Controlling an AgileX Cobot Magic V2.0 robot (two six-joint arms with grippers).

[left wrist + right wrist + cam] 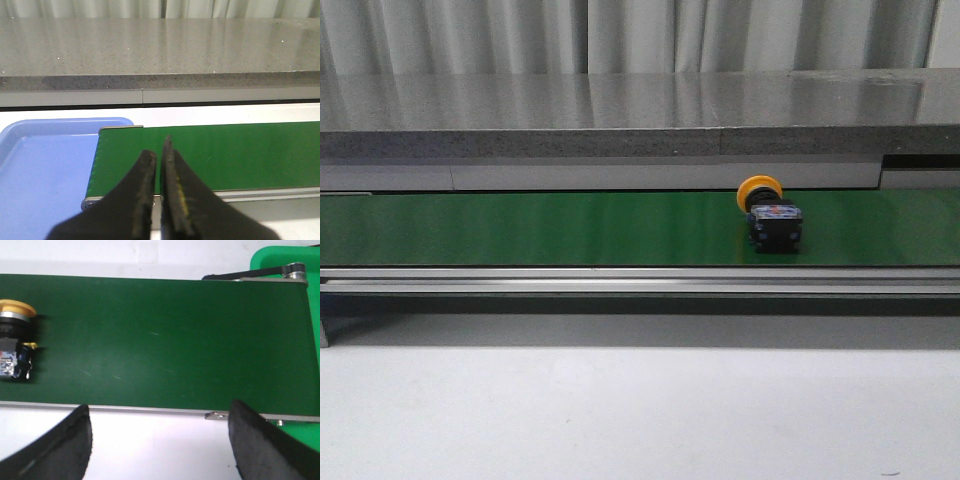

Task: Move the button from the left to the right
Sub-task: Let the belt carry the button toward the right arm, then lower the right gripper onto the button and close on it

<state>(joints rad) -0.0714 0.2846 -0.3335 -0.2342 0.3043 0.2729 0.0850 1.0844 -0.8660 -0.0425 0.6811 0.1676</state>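
Observation:
The button [772, 212], yellow-orange cap on a black body with a red-blue mark, lies on its side on the green conveyor belt [570, 228], right of centre in the front view. The right wrist view catches it [15, 340] at the picture's left edge, partly cut off. My right gripper [159, 422] is open with nothing between its fingers, over the white table just off the belt's near rail, well apart from the button. My left gripper [158, 152] is shut with nothing in it, above the belt's left end [115, 160]. Neither gripper appears in the front view.
A blue tray [40, 170] sits beside the belt's left end. A green tray [285, 257] sits at the belt's right end by its roller [295, 271]. A grey stone ledge [640, 115] runs behind the belt. White table [640, 410] lies in front.

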